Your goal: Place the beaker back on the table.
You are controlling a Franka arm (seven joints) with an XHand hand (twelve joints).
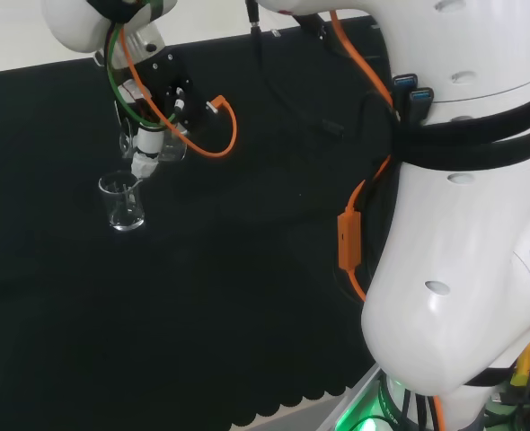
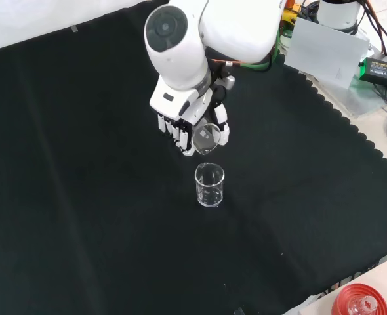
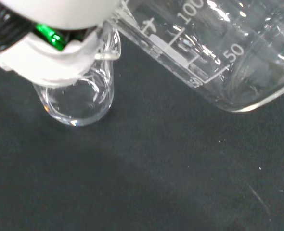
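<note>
Above the middle of the front view, the hand (image 2: pixel 190 125) hangs over the black cloth (image 2: pixel 82 197) with its fingers (image 2: pixel 175 134) curled downward around a clear glass beaker (image 2: pixel 206 136). That held beaker is tilted and off the cloth, its round rim showing between the fingers and the thumb (image 2: pixel 224 131). Just below it in the same view, a second beaker (image 2: pixel 209 186) stands upright on the cloth, apart from the hand.

Toward the upper left of the head view, the hand (image 1: pixel 153 135) reaches down from the arm's white link (image 1: pixel 94 22), with orange and green cables looping beside it. The held beaker (image 1: pixel 171 148) is faint there, tucked against the fingers. The standing beaker (image 1: pixel 122 201) sits directly beneath the fingertips, close to them; whether they touch its rim cannot be told.

Across the upper right of the wrist view, the held beaker (image 3: pixel 219 53) lies slanted, close and large, with white printed graduations on its wall and its base ringed by a bright edge. At upper left a blurred white part of the hand (image 3: pixel 50 38) overlaps the standing beaker (image 3: pixel 79 101), whose bottom rests on the cloth (image 3: pixel 156 183).
</note>
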